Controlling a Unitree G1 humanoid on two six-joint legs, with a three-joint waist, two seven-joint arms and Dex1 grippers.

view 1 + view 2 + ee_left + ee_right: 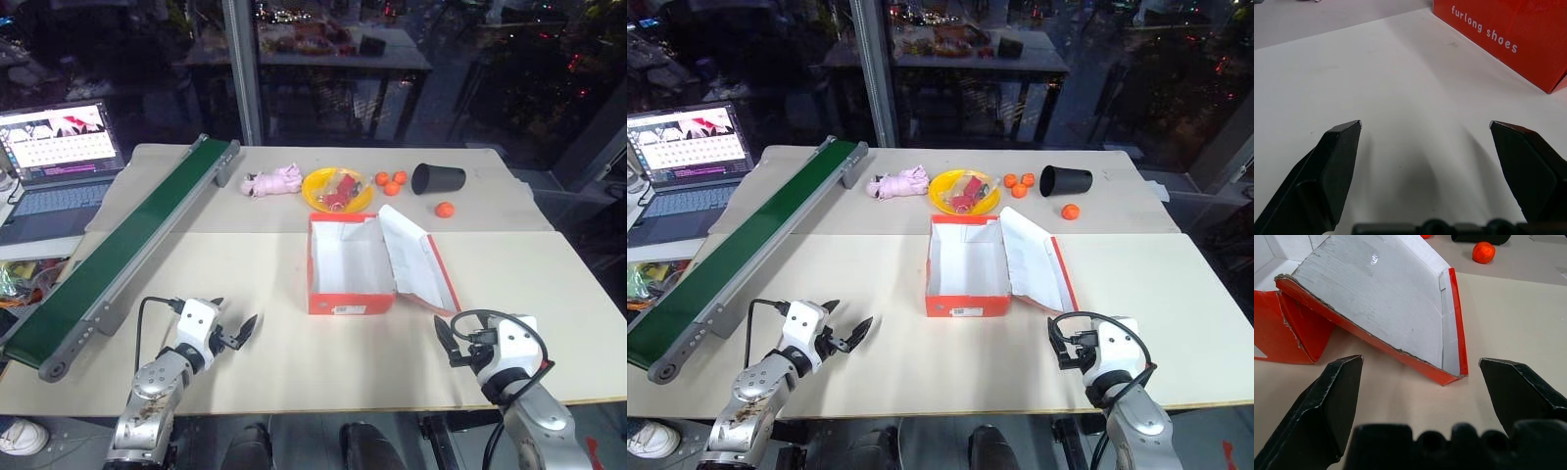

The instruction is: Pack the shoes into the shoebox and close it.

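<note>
Orange-red shoebox (351,294) mid-table, lid flap (419,258) open toward 3 o'clock, white inside bare; left gripper (238,333) at 7 o'clock, jaws wide, empty; right gripper (449,341) at 5 o'clock, jaws wide, empty

silver arms, white wrists (black cables), black jaws

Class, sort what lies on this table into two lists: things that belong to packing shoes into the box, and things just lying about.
Belongs to the job:
- shoebox, open, lid flap leaning out to its right, nothing inside

Just lying about:
- pink plush toy
- yellow plate
- black cup, on its side
- small orange balls
- green conveyor
- laptop
</note>
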